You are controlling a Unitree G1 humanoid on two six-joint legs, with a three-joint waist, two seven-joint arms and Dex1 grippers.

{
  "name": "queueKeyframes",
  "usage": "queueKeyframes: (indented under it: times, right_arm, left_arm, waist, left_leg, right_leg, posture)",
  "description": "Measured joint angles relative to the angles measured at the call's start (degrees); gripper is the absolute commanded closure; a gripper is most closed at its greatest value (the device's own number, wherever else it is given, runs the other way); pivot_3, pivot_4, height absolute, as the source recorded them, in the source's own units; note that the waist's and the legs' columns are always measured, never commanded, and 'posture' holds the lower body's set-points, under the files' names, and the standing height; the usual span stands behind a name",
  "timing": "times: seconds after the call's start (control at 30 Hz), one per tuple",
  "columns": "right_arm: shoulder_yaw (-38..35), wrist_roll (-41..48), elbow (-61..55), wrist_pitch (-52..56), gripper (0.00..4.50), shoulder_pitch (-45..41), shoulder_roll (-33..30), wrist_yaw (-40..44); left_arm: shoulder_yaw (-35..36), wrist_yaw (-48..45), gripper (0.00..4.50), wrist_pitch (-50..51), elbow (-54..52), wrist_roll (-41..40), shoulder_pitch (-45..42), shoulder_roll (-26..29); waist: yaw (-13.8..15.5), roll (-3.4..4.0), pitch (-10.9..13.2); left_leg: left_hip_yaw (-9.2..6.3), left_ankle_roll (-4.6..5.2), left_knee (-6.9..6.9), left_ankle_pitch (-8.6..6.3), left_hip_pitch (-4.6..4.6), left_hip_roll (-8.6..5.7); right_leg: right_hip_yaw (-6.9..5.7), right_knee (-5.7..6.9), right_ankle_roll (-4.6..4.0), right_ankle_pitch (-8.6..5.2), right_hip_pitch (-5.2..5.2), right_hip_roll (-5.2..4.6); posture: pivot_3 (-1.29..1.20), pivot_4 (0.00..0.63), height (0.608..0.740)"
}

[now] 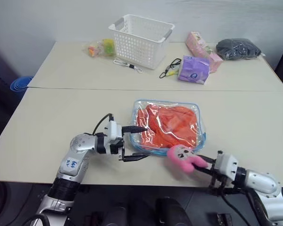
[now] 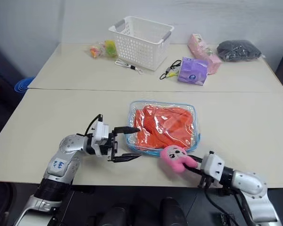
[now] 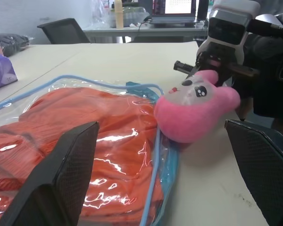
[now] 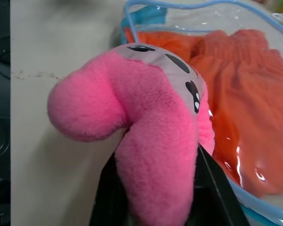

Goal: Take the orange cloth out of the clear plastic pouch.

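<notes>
Pouch on the near half of the table, cloth inside

Left gripper (image 1: 134, 142) gapes wide at the pouch (image 1: 200, 123)'s left edge; right gripper (image 1: 203, 164) clamps the pink toy (image 1: 184, 158) touching the cloth (image 1: 167, 125)-filled pouch's near corner.

One clear plastic pouch (image 1: 169, 126), one orange cloth (image 1: 167, 123), one pink plush toy (image 1: 185, 158), one white basket (image 1: 141, 39), one purple packet (image 1: 194, 69), two grippers.

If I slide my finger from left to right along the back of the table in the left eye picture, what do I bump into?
Yellow and orange toys in a bag → white basket → purple packet → black cloth bundle.
</notes>
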Motion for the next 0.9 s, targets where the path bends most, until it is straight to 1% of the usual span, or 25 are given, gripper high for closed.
queueKeyframes:
  times: [0.1,0.27,0.3,0.43,0.5,0.57,0.67,0.73,0.8,0.9]
  right_arm:
    - [1.53,-1.64,0.34,-0.89,1.77,-0.64,-0.84,0.23]
    - [1.58,-0.94,0.39,-5.32,0.12,0.19,-4.63,4.10]
    - [1.54,0.19,0.00,-5.49,0.03,1.21,-6.04,5.75]
    - [0.02,6.51,-5.75,-2.23,0.03,6.41,-13.04,11.15]
    - [-2.57,10.98,-7.67,2.00,0.03,8.70,-16.97,13.69]
    - [-6.54,15.75,-8.51,6.72,0.03,10.74,-20.64,16.38]
    - [-11.73,18.30,-7.35,8.20,0.03,11.36,-21.84,19.68]
    - [-14.08,17.95,-3.13,6.57,0.03,11.32,-21.84,21.88]
    - [-15.03,16.22,3.22,2.78,0.03,8.71,-21.78,23.76]
    - [-14.14,11.00,14.64,-6.12,0.03,-2.59,-21.12,24.24]
  left_arm:
    - [0.03,0.21,0.00,-0.13,0.10,0.15,-0.03,0.00]
    - [0.07,0.29,0.00,-0.12,0.10,0.18,-0.11,0.51]
    - [0.14,0.29,0.00,0.00,0.09,0.18,-0.10,0.83]
    - [0.57,-0.82,0.00,2.26,-0.06,-0.75,0.64,3.05]
    - [0.77,-2.66,0.00,4.16,-0.30,-2.58,0.82,4.50]
    - [2.42,-4.59,0.00,5.01,-0.41,-4.29,1.16,6.21]
    - [4.70,-7.22,0.00,6.41,-0.59,-6.48,1.67,9.05]
    - [5.33,-8.73,0.00,7.43,-1.60,-7.51,2.31,10.63]
    - [6.18,-10.27,0.00,8.97,-3.59,-8.95,3.73,12.40]
    - [6.67,-11.53,0.00,9.80,-5.91,-9.53,4.01,13.77]
  waist:
    - [0.01,0.00,0.00]
    - [0.02,-0.01,0.01]
    - [0.04,-0.02,0.01]
    - [0.13,-0.05,0.03]
    - [0.05,-0.07,0.05]
    - [0.02,-0.12,0.07]
    - [0.06,-0.16,0.10]
    - [0.08,-0.17,0.10]
    - [0.04,-0.18,0.11]
    - [-0.22,-0.16,0.15]
  left_leg:
    - [-0.01,0.00,0.00,0.00,0.00,0.00]
    - [-0.01,0.00,-0.01,0.00,0.00,0.00]
    - [-0.02,0.01,-0.01,-0.01,-0.01,0.00]
    - [-0.04,0.03,0.00,-0.02,-0.01,0.00]
    - [-0.04,0.04,0.01,-0.02,0.00,0.01]
    - [-0.06,0.04,-0.01,-0.02,0.02,0.06]
    - [-0.07,0.05,-0.02,-0.03,0.02,0.07]
    - [-0.05,0.12,-0.03,-0.07,0.01,0.07]
    - [-0.03,0.16,-0.01,-0.10,-0.01,0.07]
    - [0.09,0.14,0.01,-0.08,-0.02,0.06]
  right_leg:
    - [-0.01,0.00,0.00,0.00,0.00,0.00]
    - [-0.02,-0.02,0.00,0.00,0.01,0.00]
    - [-0.04,-0.03,0.00,0.00,0.01,0.01]
    - [-0.03,-0.09,0.00,0.00,0.05,-0.01]
    - [-0.03,-0.10,0.00,0.00,0.07,-0.01]
    - [-0.05,-0.12,0.00,0.00,0.09,-0.01]
    - [-0.06,-0.15,-0.02,-0.01,0.10,0.00]
    - [-0.05,-0.24,-0.02,-0.01,0.13,-0.02]
    - [-0.04,-0.33,-0.01,-0.01,0.15,-0.04]
    - [0.02,-0.47,-0.02,0.00,0.15,-0.04]
  posture:
    - [0.00,0.150,0.740]
    - [0.00,0.150,0.740]
    - [0.00,0.150,0.740]
    - [0.00,0.150,0.740]
    - [0.00,0.150,0.740]
    - [0.00,0.150,0.740]
    - [0.00,0.150,0.740]
    - [0.00,0.150,0.740]
    - [0.00,0.150,0.740]
    - [0.00,0.150,0.740]
